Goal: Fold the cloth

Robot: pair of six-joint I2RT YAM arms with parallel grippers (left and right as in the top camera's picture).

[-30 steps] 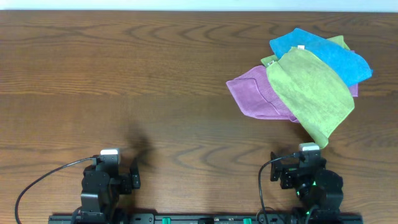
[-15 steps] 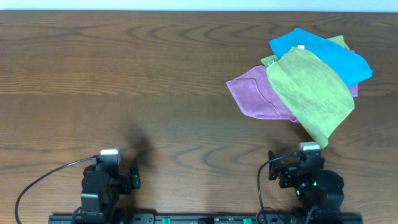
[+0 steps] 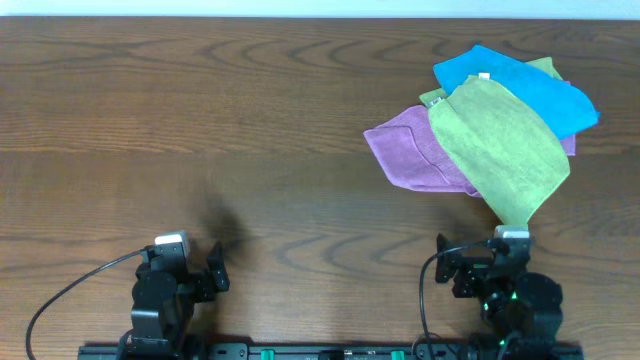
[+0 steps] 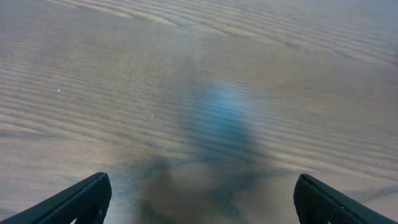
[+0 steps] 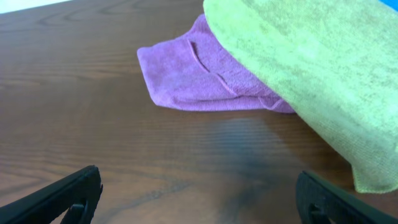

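Note:
A pile of cloths lies at the back right of the wooden table: a green cloth (image 3: 500, 150) on top, a purple cloth (image 3: 405, 150) under it to the left, and a blue cloth (image 3: 520, 85) behind. In the right wrist view the green cloth (image 5: 305, 68) and the purple cloth (image 5: 186, 78) lie ahead of my right gripper (image 5: 199, 196), which is open and empty. My right gripper (image 3: 505, 275) sits at the front edge, just below the green cloth's tip. My left gripper (image 3: 180, 280) is open and empty over bare wood (image 4: 199, 196), far from the cloths.
The wooden table (image 3: 200, 120) spans the view, its far edge at the top. A second green cloth edge (image 3: 545, 66) peeks out behind the blue one. Black cables run from both grippers back to the front edge.
My right arm has risen slightly. My left arm has barely moved. The cloths have not moved.

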